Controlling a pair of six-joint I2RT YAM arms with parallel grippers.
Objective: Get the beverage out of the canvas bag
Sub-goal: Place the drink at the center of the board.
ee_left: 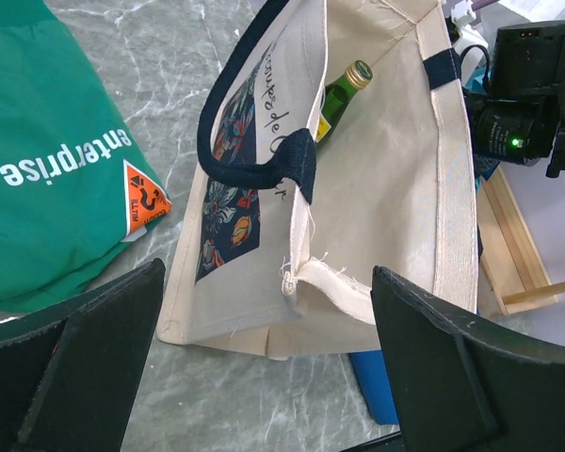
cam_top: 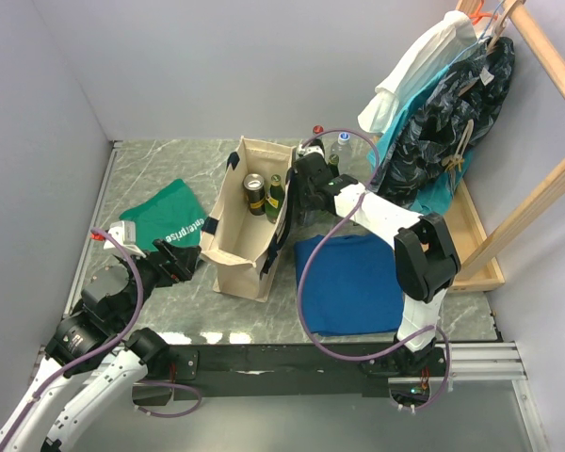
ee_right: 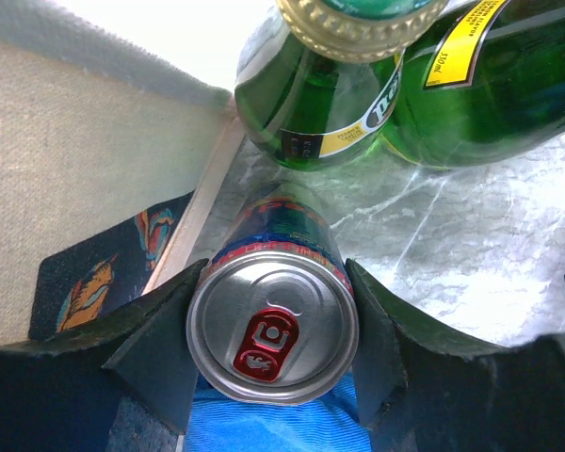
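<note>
**Top view.** Task partly done, by my reading. Bag (cam_top: 237,271) stands open at frame centre on the counter (cam_top: 169,325). A second can (cam_top: 254,192) and a bottle (cam_top: 275,196) sit upright inside, so there is more to take out. Right arm (cam_top: 386,221) reaches from lower right up to the bag's right wall, wrist bent down just outside it. Its pincer tips are hidden from here. Blue cloth (cam_top: 353,282) lies just right of the bag, green cloth (cam_top: 165,221) to the left. Left pincer (cam_top: 179,259) is held high near the bag's lower-left corner, not touching it.

**Left wrist.** Left pincer (ee_left: 268,282) is spread wide and empty, fingers (ee_left: 104,348) at the bottom corners of the frame and aimed at the bag's near end. The bottle's gold cap shows inside the bag mouth, upper centre. Navy handle (ee_left: 254,160) droops over the printed side.

**Right wrist.** Right pincer (ee_right: 273,330) pinches a can (ee_right: 273,325), one finger against each side, red tab up. This can is outside the bag: the canvas wall runs along the left of the frame, with blue cloth below and bare counter to the right. Two green bottles (ee_right: 301,94) lie at the top of the frame, also outside. Cannot tell whether the can is lifted or resting.

Left to do, I judge: let go of this can, then take the second can and the bottle out.
</note>
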